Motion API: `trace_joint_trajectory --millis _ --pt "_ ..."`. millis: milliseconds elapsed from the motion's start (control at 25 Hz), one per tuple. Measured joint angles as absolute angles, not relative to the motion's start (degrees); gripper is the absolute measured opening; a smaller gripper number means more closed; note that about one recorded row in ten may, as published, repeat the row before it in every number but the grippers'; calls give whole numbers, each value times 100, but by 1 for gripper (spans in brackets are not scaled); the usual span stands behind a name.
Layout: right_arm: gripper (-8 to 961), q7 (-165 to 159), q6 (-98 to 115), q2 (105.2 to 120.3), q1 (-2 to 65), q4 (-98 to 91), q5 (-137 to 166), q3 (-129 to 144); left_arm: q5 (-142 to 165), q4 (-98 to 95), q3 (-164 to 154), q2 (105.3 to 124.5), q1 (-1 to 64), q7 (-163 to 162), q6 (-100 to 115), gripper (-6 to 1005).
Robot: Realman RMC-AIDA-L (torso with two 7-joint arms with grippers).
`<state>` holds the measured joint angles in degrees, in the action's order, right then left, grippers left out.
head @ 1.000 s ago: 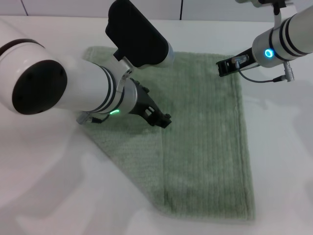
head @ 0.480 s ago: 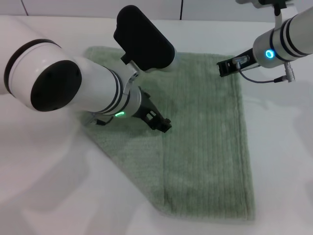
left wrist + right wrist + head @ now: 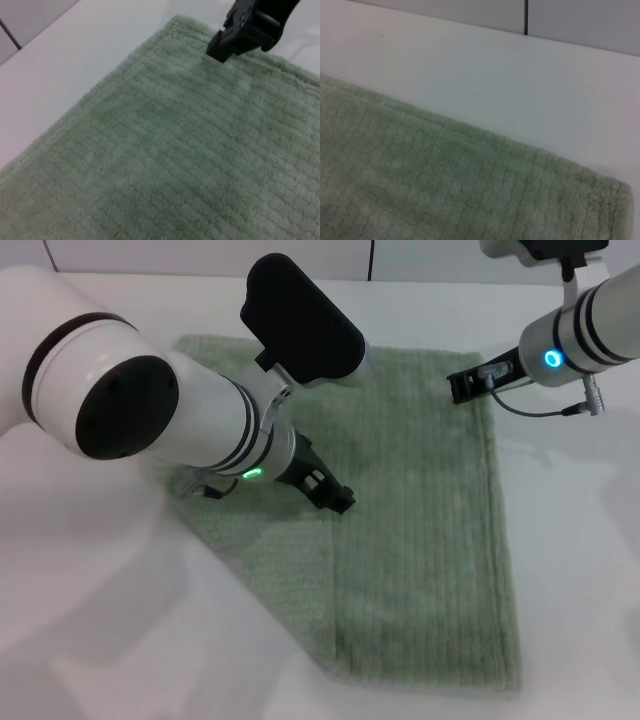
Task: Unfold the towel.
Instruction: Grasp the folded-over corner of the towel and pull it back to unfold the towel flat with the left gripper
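Note:
The pale sage-green towel lies flat on the white table, its ribbed lines running toward me. Its left part has a slanted edge, and a seam runs down from the left gripper. My left gripper hovers low over the towel's middle-left. My right gripper is at the towel's far right corner, just above the cloth; it also shows in the left wrist view over the towel. The right wrist view shows the towel's corner with its fuzzy hem.
The white table surrounds the towel on all sides. A pale wall with a dark vertical seam runs along the back. My bulky left arm covers the towel's far left part.
My left arm has shifted a little to the right and its gripper has edged along the towel. The right gripper has moved slightly toward the front. The towel lies as before.

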<state>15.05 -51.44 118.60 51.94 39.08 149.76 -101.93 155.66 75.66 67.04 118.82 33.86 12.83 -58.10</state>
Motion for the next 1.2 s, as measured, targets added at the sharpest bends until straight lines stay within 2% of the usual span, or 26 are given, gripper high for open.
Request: trace_joint_trajectory --millis 280,600,1200 --pt "4 1514 -5123 11875 5188 3884 14952 -10093 15502 7398 6764 11865 3637 1160 -6121 770" --pt "5 1514 -5103 11874 5193 3884 14897 -10037 15499 7453 6777 11873 3672 1139 -6209 384" --pt "6 1513 -5057 11874 5194 3802 14888 -10028 15526 7532 6849 11857 3689 1153 -6340 18"
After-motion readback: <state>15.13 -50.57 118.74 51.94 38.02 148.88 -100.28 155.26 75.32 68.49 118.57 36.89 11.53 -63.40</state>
